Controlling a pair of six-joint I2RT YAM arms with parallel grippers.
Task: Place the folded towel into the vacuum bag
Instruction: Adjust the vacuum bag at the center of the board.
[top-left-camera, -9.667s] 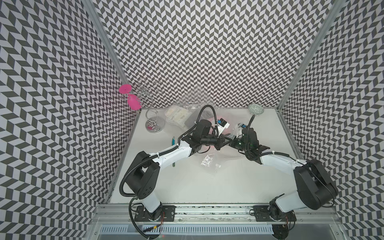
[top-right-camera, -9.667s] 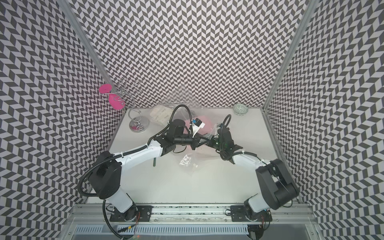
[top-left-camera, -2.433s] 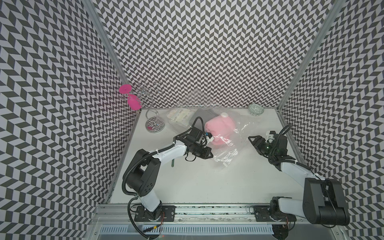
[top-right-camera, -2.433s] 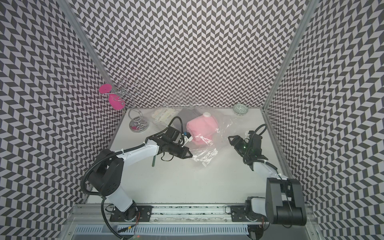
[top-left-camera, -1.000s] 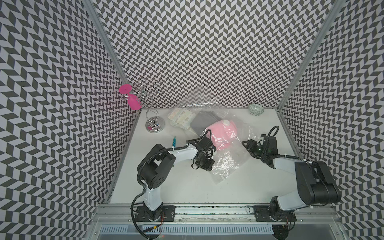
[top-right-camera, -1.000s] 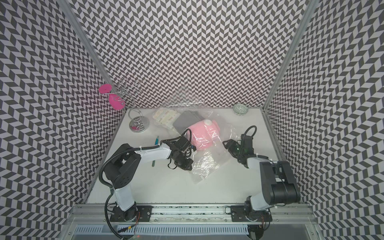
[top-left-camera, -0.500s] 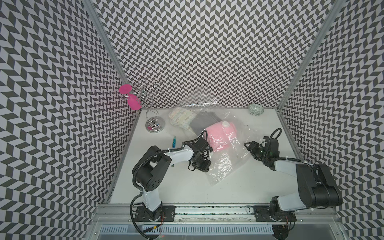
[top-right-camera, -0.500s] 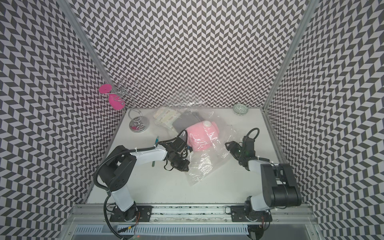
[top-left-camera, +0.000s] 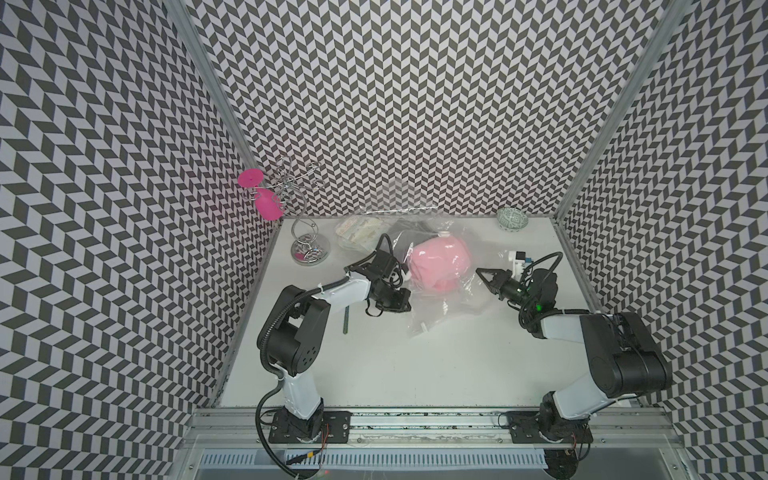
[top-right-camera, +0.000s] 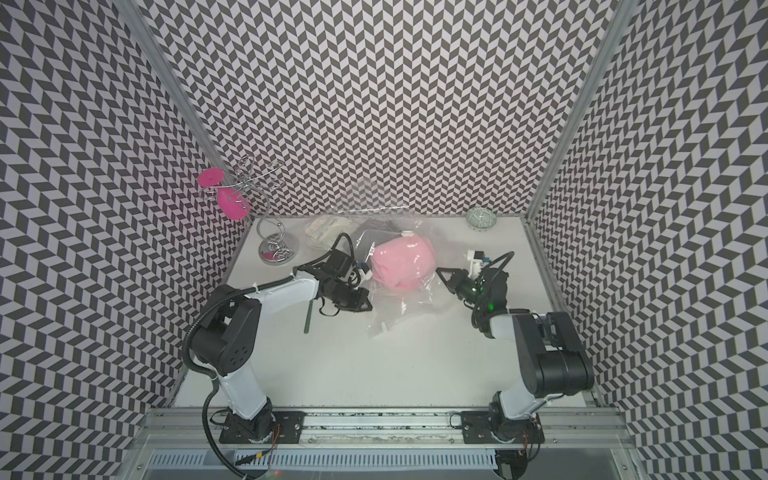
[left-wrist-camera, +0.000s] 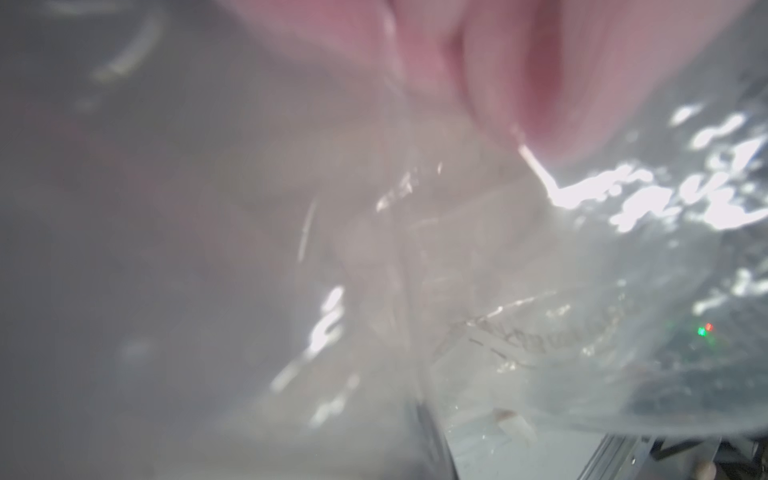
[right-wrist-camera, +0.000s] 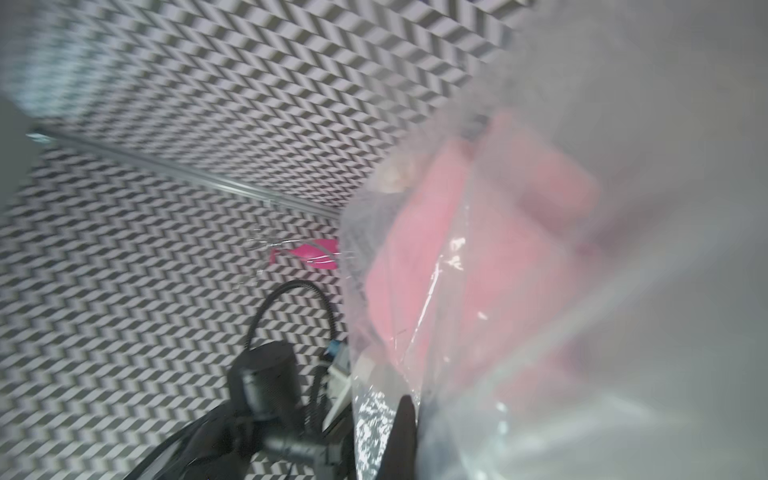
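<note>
I see the folded towel (top-left-camera: 438, 266) as a rounded pink bundle lying toward the far middle of the white table (top-left-camera: 415, 374). It sits inside the vacuum bag (top-left-camera: 442, 309): clear, crinkled film covers it, and through both wrist cameras I see the pink only through plastic. The bag's flat, loose end trails from the towel toward the near side, with one corner resting on the table near-left of the bundle. A small white valve cap (top-right-camera: 407, 233) sits on the film at the towel's far edge. The left gripper (top-left-camera: 404, 297) is low at the bag's left edge, just near-left of the towel, with its jaws closed on the plastic. Film lies so close to that wrist camera that I get mostly blur and glare there. The right gripper (top-left-camera: 482, 274) is at the bag's right edge, just right of the towel, its jaws together in a point against the film. I cannot tell whether any plastic is caught between them. A dark grey sheet (top-left-camera: 401, 241) shows at the bag's far-left side, partly under the film, and a pale patterned packet (top-left-camera: 357, 230) lies beside it at the far edge. A thin green stick (top-left-camera: 345, 322) lies on the table below the left arm, left of the bag. A wire stand (top-left-camera: 305, 232) with pink pieces hung on it stands in the far left corner. A small patterned bowl (top-left-camera: 512, 219) sits in the far right corner, well apart from the bag.
</note>
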